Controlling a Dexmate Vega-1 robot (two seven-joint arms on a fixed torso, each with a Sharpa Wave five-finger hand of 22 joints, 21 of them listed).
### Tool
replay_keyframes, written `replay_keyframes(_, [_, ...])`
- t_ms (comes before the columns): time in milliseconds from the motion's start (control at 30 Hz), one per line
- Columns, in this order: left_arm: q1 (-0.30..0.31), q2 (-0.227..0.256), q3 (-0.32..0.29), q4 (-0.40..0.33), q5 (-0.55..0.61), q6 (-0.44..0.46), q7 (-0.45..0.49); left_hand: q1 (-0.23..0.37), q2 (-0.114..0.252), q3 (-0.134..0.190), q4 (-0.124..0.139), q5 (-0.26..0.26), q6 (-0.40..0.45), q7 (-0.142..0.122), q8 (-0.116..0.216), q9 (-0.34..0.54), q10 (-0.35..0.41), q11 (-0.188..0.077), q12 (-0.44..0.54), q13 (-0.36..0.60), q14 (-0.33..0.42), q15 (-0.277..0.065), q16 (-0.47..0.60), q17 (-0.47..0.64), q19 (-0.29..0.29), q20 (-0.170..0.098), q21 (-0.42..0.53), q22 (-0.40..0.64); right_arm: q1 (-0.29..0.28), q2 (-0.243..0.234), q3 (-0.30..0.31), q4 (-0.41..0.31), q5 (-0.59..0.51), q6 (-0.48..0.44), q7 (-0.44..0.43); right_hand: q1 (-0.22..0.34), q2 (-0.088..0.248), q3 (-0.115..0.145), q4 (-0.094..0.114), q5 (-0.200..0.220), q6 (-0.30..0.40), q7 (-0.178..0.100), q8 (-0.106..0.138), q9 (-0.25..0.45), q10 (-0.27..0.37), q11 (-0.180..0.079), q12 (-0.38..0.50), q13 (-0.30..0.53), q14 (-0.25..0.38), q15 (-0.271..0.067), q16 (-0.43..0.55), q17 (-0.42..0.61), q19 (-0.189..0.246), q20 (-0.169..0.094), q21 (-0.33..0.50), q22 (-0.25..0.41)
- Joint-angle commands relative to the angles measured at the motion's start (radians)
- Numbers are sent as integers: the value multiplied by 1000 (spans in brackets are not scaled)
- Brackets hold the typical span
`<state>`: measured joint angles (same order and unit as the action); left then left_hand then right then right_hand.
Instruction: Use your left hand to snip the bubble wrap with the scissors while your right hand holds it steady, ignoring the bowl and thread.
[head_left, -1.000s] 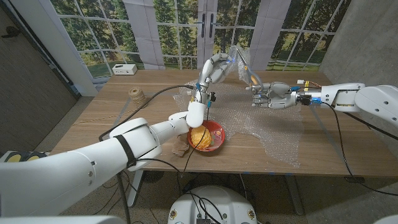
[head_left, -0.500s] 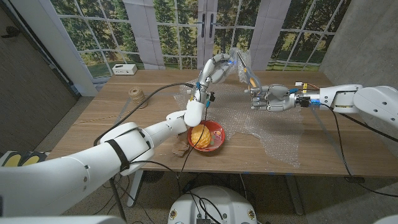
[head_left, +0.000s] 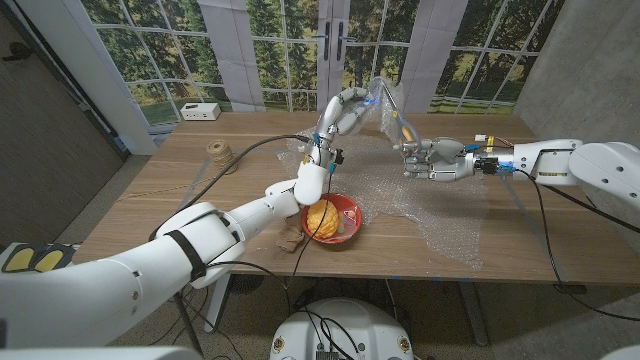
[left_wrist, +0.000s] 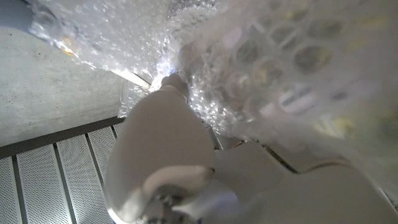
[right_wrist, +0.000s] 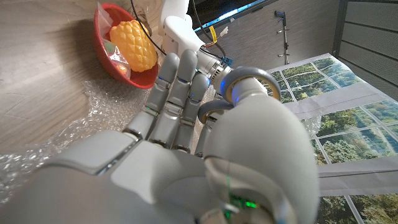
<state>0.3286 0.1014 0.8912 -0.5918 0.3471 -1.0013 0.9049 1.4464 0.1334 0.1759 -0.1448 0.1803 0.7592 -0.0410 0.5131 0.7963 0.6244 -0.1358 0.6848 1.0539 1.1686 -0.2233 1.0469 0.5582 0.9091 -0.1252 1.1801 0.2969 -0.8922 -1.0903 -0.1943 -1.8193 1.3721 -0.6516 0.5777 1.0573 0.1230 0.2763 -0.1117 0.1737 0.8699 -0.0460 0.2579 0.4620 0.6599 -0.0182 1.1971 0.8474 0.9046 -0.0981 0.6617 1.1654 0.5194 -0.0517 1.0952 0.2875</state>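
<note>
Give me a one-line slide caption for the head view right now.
Both hands raised over the wooden table: left hand and right hand at the lifted bubble wrap, red bowl below.

Even, soft light fills the head view, with no harsh glare on the wooden table (head_left: 180, 195); objects throw only faint, short shadows, the darkest lying under the red bowl (head_left: 338, 222). The picture is sharp in the middle, and straight lines bend slightly toward the edges. The left wrist view is fairly bright and blurred mainly at right: the bubble wrap (left_wrist: 292, 68) sits too close to focus, with many bright glints near the left hand (left_wrist: 186, 168). The right wrist view is brighter and crisp on the right hand (right_wrist: 186, 143), softer behind it.
</note>
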Motion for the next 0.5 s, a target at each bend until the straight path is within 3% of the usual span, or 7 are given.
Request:
replay_keyframes(33, [-22,-22,7,74,16,-47,55,11,-6,-3,0,1,5,-1,-3,-4,8,0,1,-1,9,-1,7,1,12,-89,5,4,-13,-2,9,-4,-7,14,10,0,-15,-8,25,-4,-28,1,-35,-19,160,-156,0,2,36,-126,10,-5,4,-20,21,-7])
replay_keyframes(67, [-24,-24,9,79,16,-49,59,11,-6,-3,0,1,5,-1,-3,-5,8,1,1,0,8,-1,7,0,12,-90,5,4,-11,-5,7,-6,-17,20,19,-14,-35,-23,25,-4,-36,5,-44,-27,155,-152,0,5,32,-125,9,-9,5,-16,24,-10])
replay_keyframes(233, [-33,-26,23,94,13,-54,72,11,-5,-3,0,1,6,0,-4,-10,7,2,1,2,8,-1,7,0,12,-89,5,3,2,-15,-8,-9,-43,23,51,-41,-66,-56,20,4,-91,15,-80,-57,145,-146,-9,-1,18,-127,1,-28,-6,-2,29,-25])
replay_keyframes(500, [-39,-26,38,105,5,-59,91,12,-5,-4,0,1,5,-1,-6,-18,6,-1,2,4,8,-1,8,-1,11,-89,6,3,20,-27,-32,-14,-85,40,105,-82,-92,-89,25,11,-158,33,-89,-91,109,-141,-20,5,-23,-125,-16,-32,-26,14,26,-47])
